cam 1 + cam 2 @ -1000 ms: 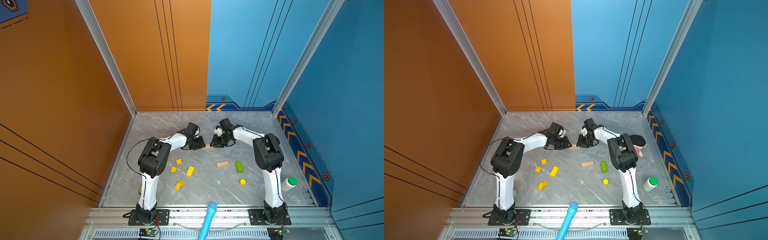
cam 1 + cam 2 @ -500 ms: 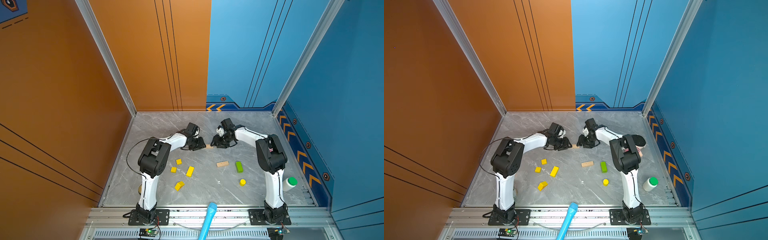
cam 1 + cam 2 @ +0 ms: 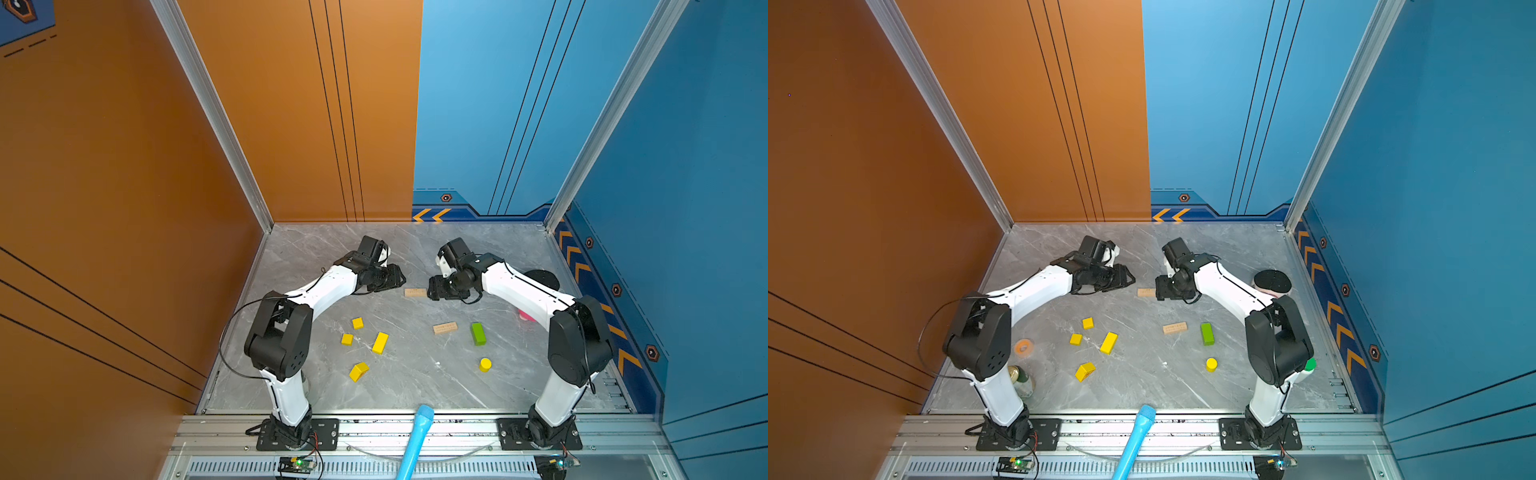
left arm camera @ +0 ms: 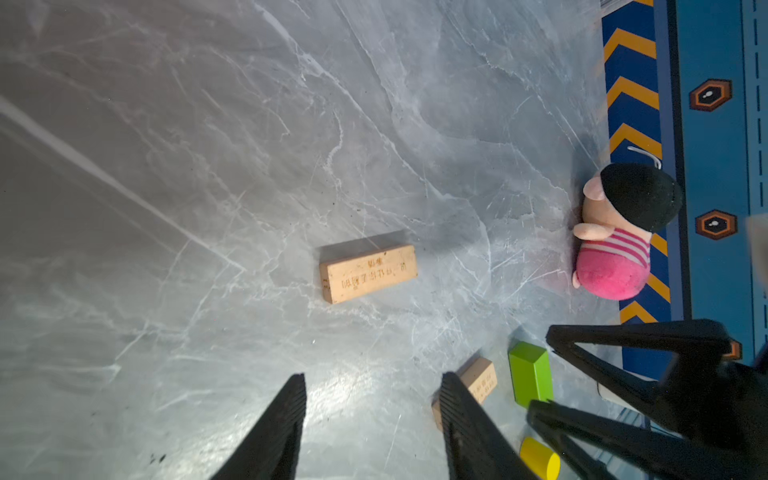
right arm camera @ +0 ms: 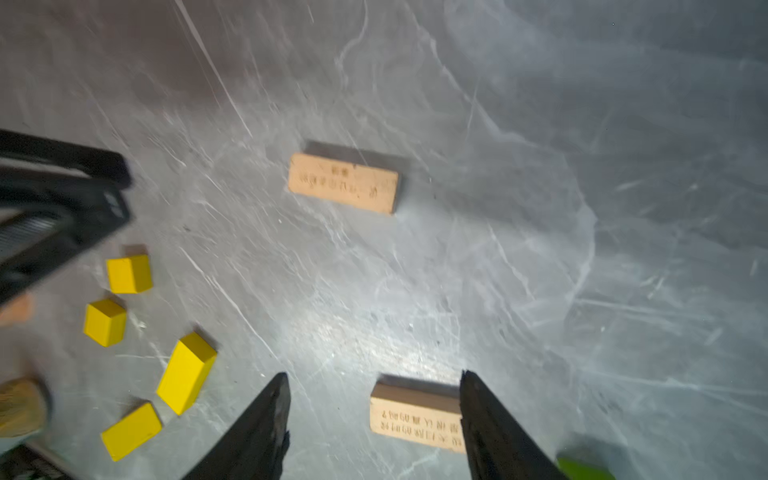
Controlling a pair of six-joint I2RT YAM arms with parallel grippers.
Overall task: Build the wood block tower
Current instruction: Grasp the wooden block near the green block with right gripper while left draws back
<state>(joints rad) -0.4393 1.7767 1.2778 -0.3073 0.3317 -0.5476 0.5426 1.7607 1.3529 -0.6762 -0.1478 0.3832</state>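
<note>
A tan plank (image 3: 415, 292) lies flat on the floor between my two grippers in both top views; it also shows as plank (image 3: 1146, 292), (image 4: 368, 273), (image 5: 343, 183). My left gripper (image 3: 400, 279) (image 4: 374, 415) is open and empty, a little short of it. My right gripper (image 3: 432, 289) (image 5: 372, 411) is open too. A second tan plank (image 3: 444, 328) (image 5: 415, 415) lies loose on the floor beside a green bar (image 3: 478, 333). A yellow cylinder (image 3: 485, 365), two yellow cubes (image 3: 357, 323) (image 3: 347, 339), a yellow bar (image 3: 380, 343) and a roof-shaped piece (image 3: 358, 371) lie scattered. No tower stands.
A plush toy (image 4: 615, 232) with a black hat lies by the right wall. In a top view, an orange tape roll (image 3: 1023, 347) and a drink can (image 3: 1019, 378) sit near the left arm's base, and a green-capped bottle (image 3: 1309, 365) sits behind the right arm.
Both grippers have opened and drawn back from each other. The tan plank between them now lies free on the floor.
</note>
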